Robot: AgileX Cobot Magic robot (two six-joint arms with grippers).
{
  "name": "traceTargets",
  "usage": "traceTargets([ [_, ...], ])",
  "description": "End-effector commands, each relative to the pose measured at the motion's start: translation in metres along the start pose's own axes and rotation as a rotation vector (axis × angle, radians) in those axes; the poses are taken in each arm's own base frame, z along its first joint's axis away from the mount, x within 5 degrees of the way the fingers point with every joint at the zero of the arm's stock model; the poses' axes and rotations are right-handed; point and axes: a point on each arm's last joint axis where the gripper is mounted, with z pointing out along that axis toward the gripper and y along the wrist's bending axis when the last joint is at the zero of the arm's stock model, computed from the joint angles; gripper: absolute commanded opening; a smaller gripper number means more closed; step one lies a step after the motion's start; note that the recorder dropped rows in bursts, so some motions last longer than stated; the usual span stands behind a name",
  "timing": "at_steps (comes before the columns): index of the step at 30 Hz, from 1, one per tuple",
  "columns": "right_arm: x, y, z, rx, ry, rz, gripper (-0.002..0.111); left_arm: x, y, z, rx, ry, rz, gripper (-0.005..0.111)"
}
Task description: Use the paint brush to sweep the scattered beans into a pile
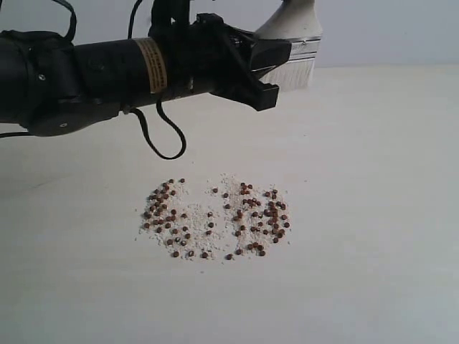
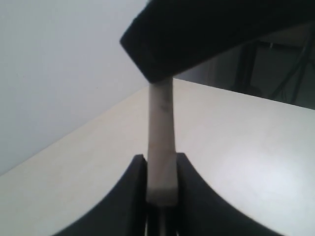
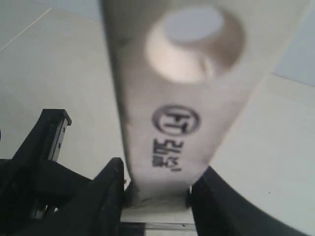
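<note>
Black fingers (image 2: pixel 123 196) of the left tool (image 2: pixel 161 184) press the flat faces of the paint brush (image 2: pixel 161 123) handle, so this tool has closed on it. The right tool (image 3: pixel 157 196) grips the same handle by its edges; I judge the brush is being passed between the arms. It hangs above the worktop (image 1: pixel 373 215), bristles down, well apart from the beans (image 1: pixel 215 218) scattered among pale crumbs. In the exterior view the right arm is not seen and the handle top is cut off.
</note>
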Motion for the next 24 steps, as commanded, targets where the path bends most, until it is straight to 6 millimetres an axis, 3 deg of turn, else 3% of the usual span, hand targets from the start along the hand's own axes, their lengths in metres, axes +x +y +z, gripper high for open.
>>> traceTargets([
  [1,0.000,0.001,-0.001,-0.005,-0.002,-0.056,0.039,0.002,0.000,0.001,-0.005,0.027,0.004,0.000],
  [2,0.000,0.002,-0.003,-0.005,-0.008,-0.074,0.062,0.002,0.000,0.001,0.000,0.033,0.011,0.000],
  [5,-0.002,0.004,-0.009,-0.011,-0.026,-0.073,0.090,0.004,-0.002,0.000,0.024,0.055,-0.019,0.000],
  [16,-0.007,0.012,-0.040,0.000,-0.097,-0.126,0.090,0.007,0.018,-0.011,0.067,0.091,-0.057,0.000],
  [24,-0.001,0.010,-0.037,0.013,-0.082,-0.181,0.086,0.003,0.039,-0.035,0.253,0.055,-0.167,0.000],
])
